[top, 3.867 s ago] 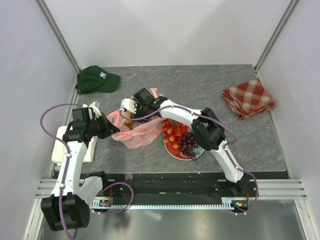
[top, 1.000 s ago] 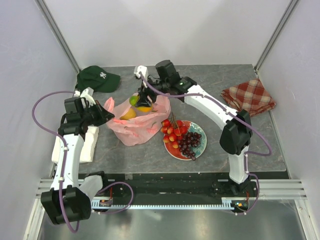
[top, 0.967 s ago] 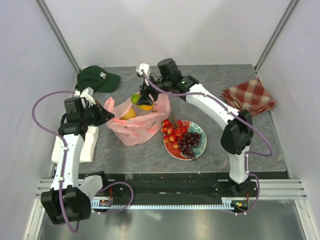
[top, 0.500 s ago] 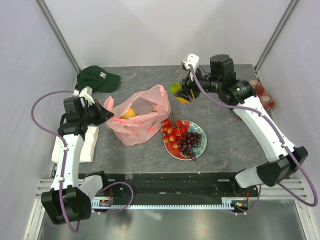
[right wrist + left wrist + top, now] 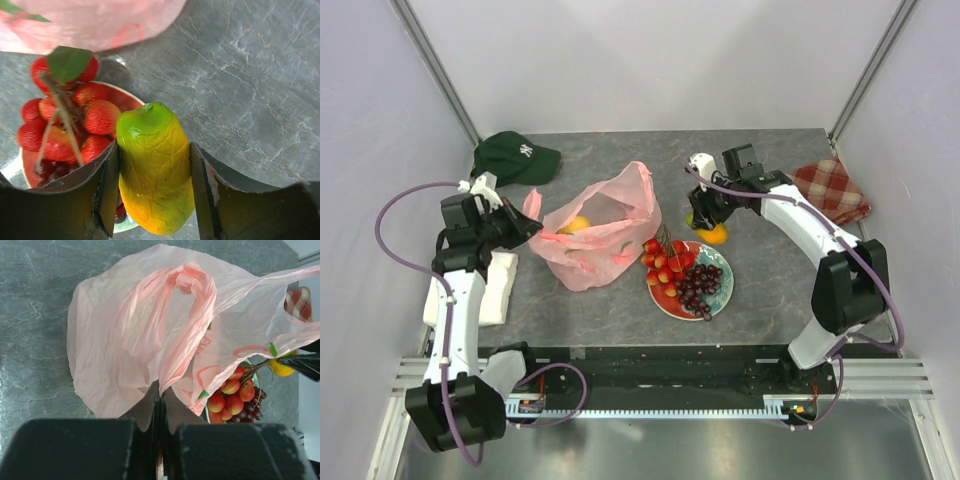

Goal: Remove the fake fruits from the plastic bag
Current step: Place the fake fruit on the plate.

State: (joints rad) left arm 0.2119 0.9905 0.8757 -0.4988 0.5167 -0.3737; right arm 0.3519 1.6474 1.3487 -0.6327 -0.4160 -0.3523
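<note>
Bare grey tabletop (image 5: 620, 150) lies open along the far side between the green cap (image 5: 515, 158) and the checked cloth (image 5: 832, 188), and again right of the red plate (image 5: 728, 290) and along the near edge. The pink plastic bag (image 5: 595, 225) fills the centre-left. The left gripper (image 5: 530, 228), clamped on a handle, bars its left side. Berries (image 5: 665, 262) and grapes (image 5: 698, 285) crowd the plate just right of the bag. The right gripper (image 5: 708, 224), gripping the orange-yellow fruit (image 5: 155, 180), hangs at the plate's far rim. A white block (image 5: 500, 285) lines the left edge.
</note>
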